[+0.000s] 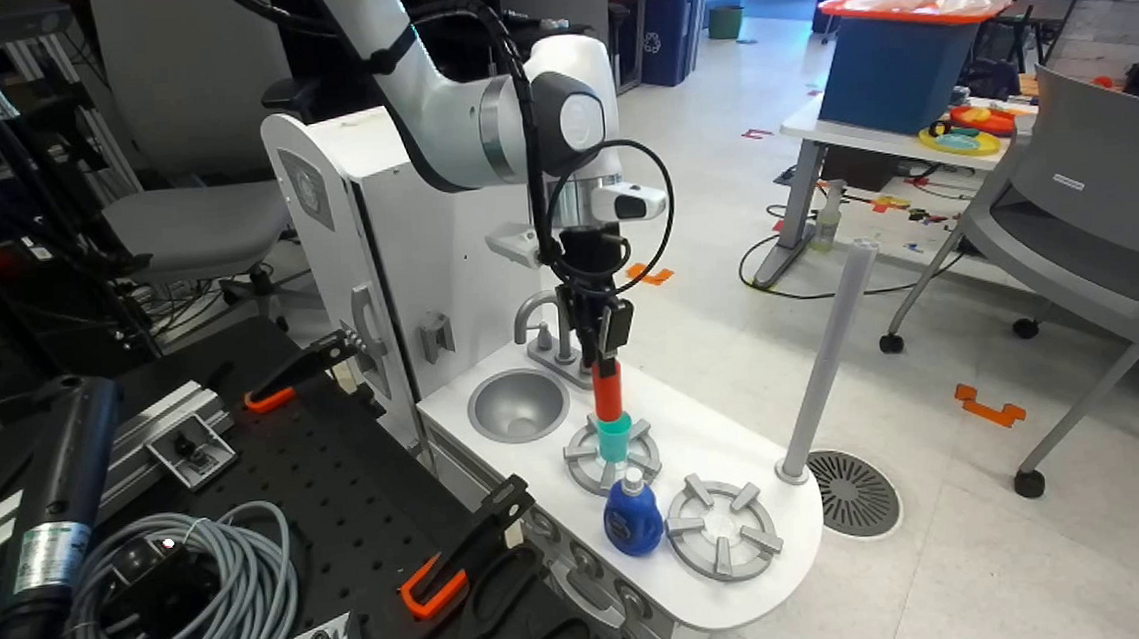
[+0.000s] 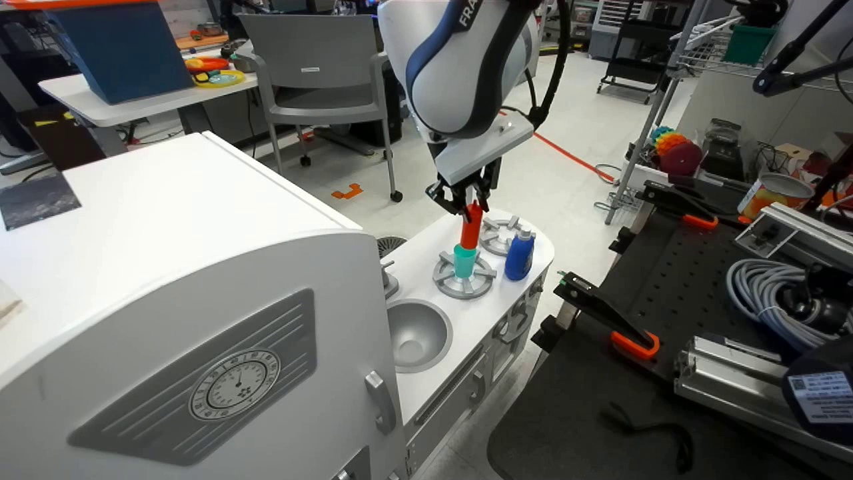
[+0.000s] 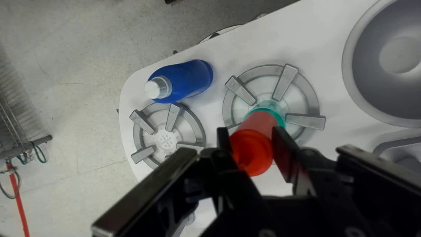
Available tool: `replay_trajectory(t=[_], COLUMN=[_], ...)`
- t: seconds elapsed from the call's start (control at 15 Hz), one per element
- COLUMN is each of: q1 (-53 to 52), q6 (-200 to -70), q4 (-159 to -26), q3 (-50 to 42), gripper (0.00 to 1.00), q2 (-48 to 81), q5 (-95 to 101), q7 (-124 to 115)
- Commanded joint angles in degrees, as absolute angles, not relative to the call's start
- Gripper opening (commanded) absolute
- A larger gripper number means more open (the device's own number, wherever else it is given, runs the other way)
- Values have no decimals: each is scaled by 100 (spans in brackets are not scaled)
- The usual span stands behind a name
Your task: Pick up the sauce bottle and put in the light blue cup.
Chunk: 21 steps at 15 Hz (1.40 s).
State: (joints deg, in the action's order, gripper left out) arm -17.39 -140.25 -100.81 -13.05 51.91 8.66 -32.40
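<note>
Fingers point(image 3: 285, 154) are clamping the sauce bottle point(image 3: 253, 148) from both sides, right of centre in the wrist view, their gap matching the bottle's width. The sauce bottle is hanging nearly upright with its lower end at the mouth of the light blue cup point(image 2: 464, 263); whether that end is sitting below the rim is not showing clearly. The light blue cup is standing upright on a grey burner point(image 3: 306, 121), near frame centre in both exterior views. A blue bottle point(image 1: 634, 520) is standing on the white tabletop point(image 1: 708, 440), below the cup in an exterior view. A sink bowl point(image 3: 365, 65) is occupying the wrist view's upper right.
</note>
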Motion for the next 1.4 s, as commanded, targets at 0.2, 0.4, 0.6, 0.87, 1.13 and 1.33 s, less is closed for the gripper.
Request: replay_trajectory(t=[0.2,0.4,0.6,0.87,1.13,1.33], q1=[-1673,-1616,-1565,-1544,-1574,-1531], q6=[-13268,-13042,-12806,-12563,-12424,-12261], q4=[-9270,-8903,-8542,-8157,-7832,-7529], q3=[-1266,-1239,-1202,-1134,-1096,-1077], gripper=[11,11,11,11,11,11], q2=[5645,5850,6079,6332,6549,6766], q5=[856,844,840,844,862,832], q7=[-3373,-3393,-3355,-3305,-3311,-3301])
